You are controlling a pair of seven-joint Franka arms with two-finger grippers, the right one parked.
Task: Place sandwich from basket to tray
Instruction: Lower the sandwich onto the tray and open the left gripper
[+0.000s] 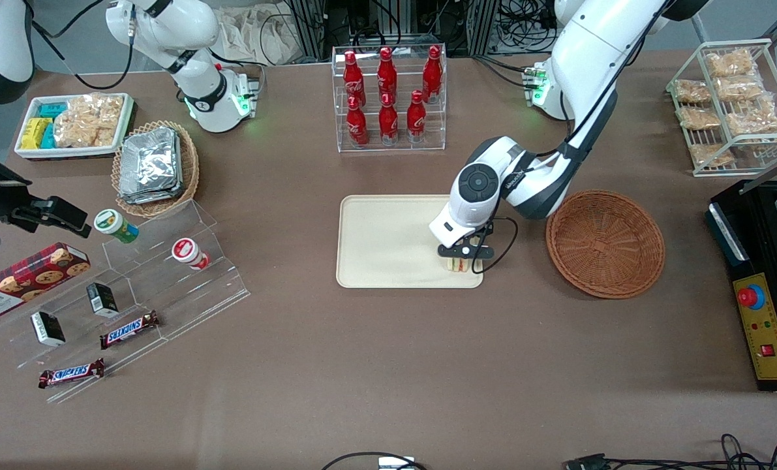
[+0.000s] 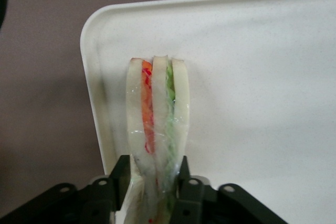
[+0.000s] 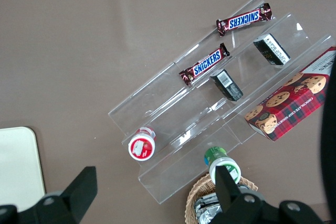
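Clearly, the placing step was in hand. Going from left to right in the front view, the tray came first, then the gripper over the tray's corner nearest the basket, which held nothing. The gripper's fingers were opening around the sandwich, which stood on its edge with red and green filling showing between the bread. It seemed to touch the tray or to be just above it; this could not be told for sure. The next move probably called for opening the fingers fully and rising straight up, so that the sandwich would not tip toward the near rim.

As for writing, two bars toward the parked arm's end read "SNICKERS".
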